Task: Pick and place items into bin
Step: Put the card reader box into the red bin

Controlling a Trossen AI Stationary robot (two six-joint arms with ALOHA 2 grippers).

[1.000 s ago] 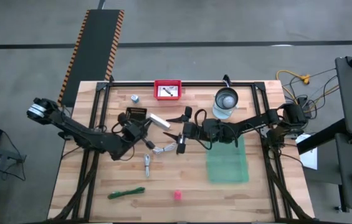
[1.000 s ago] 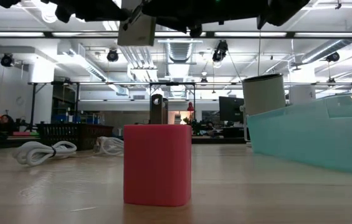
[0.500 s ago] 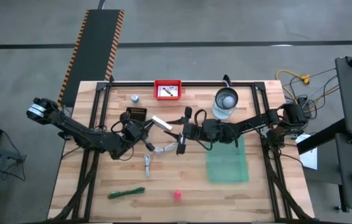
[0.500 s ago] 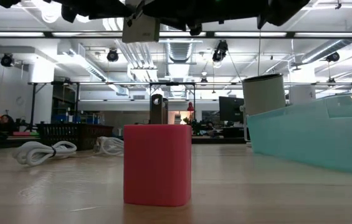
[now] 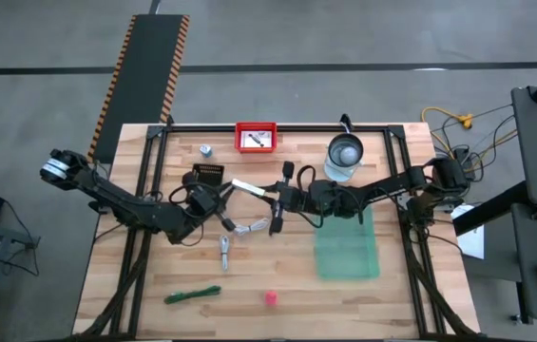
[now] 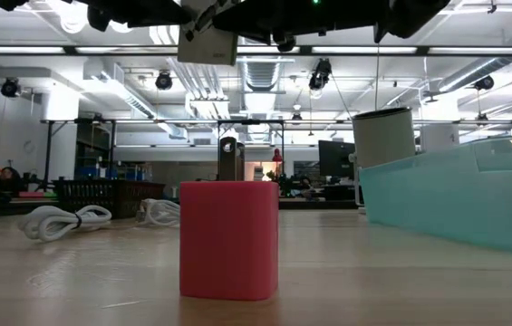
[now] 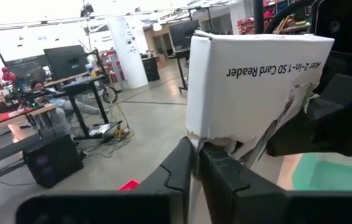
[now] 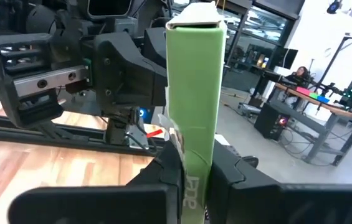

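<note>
A white card box (image 5: 249, 187) printed "2-in-1 SD Card Reader" (image 7: 256, 81), with one narrow green side (image 8: 194, 74), hangs above the table's middle between both grippers. My left gripper (image 5: 222, 190) is shut on the box's left end. My right gripper (image 5: 273, 193) is shut on its right end. The low view shows the box at the top (image 6: 207, 45). On the table lie a white coiled cable (image 5: 251, 227), a second white cable, a green tie (image 5: 192, 295), a pink block (image 5: 271, 298) and a silver cap (image 5: 206, 149). My left gripper pinches a torn edge of the box at its end (image 7: 194, 138) between its two fingers. The fingers come level from the table's left. The box is lifted clear of the table. My right gripper pinches the box's other end between its two fingers, one on each wide face beside the green side (image 8: 194, 146). The fingers come level from the table's right. The box stands on edge, clear of the table.
A see-through teal bin (image 5: 347, 247) sits right of centre under my right arm. A grey-white canister (image 5: 344, 157) stands behind it. A red tray (image 5: 256, 137) is at the far edge, and a black basket stands near my left gripper.
My right gripper has shut on the box's right end. The box, held by my left gripper throughout, has turned from showing a wide face upward to standing nearly on edge, staying clear of the table.
</note>
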